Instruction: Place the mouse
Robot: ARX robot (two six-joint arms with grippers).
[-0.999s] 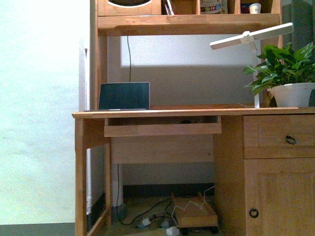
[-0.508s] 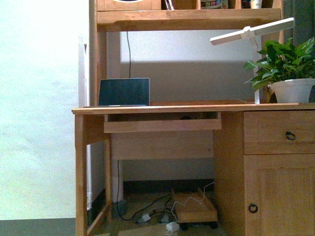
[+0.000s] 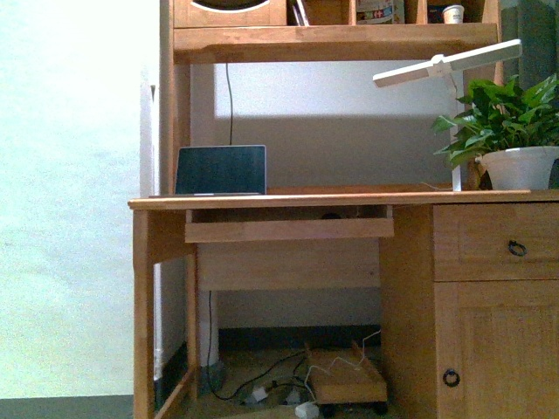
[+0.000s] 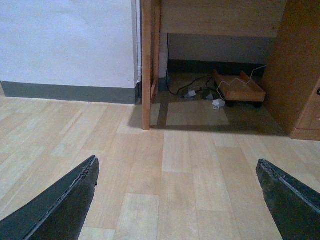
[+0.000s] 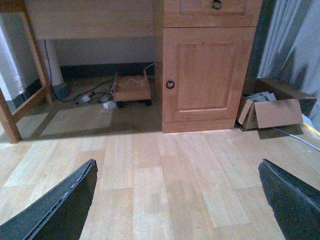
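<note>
Lower than before, desk [image 3: 288, 200] bears laptop [image 3: 220, 169], plant [image 3: 507, 122]; left hand [image 4: 176, 162], right hand [image 5: 177, 162] splayed.

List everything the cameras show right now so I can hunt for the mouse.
desk: one, light wood, straight ahead against the wall
laptop: one, dark screen, left on the desktop
lamp: one, white, above the desktop's right side
potted plant: one, green in a white pot, right end of the desktop
pull-out tray: one, wood, under the desktop
dark shape: one, on the tray, too small to identify
cabinet door: one, wood, under the drawer at right
low cart: one, wood, on the floor under the desk among cables
cardboard box: one, brown, on the floor beside the cabinet
left gripper: open, empty, over bare floor
right gripper: open, empty, over bare floor
</note>
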